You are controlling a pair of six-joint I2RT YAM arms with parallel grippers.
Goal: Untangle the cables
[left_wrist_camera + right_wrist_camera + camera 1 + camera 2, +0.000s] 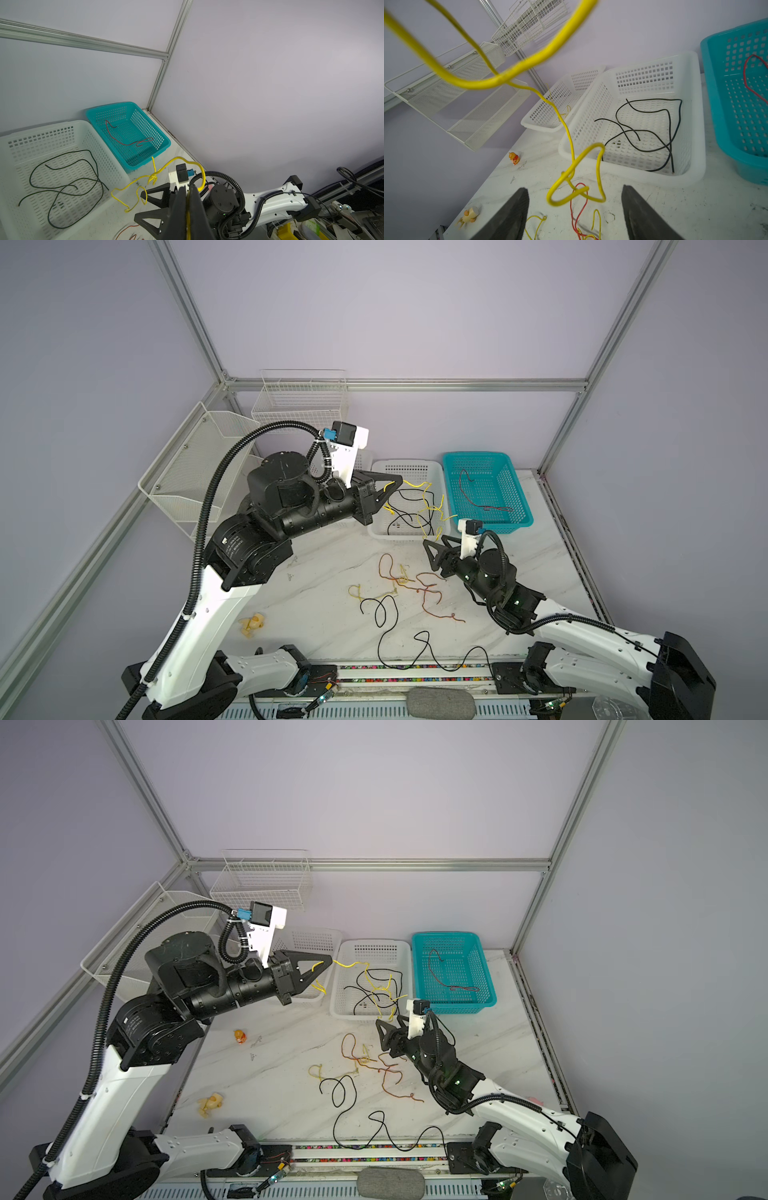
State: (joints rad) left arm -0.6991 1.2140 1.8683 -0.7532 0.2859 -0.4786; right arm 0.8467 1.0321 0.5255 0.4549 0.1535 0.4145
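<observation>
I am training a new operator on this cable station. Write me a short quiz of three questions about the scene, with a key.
1. True or false: the right gripper is shut on a black cable.
2. Which colour is the hanging cable pinched by the left gripper? A) red B) yellow C) black
3. Fill in: the lone cable inside the teal basket is ___.

Key: 1 false, it is open; 2 B; 3 red.
</observation>
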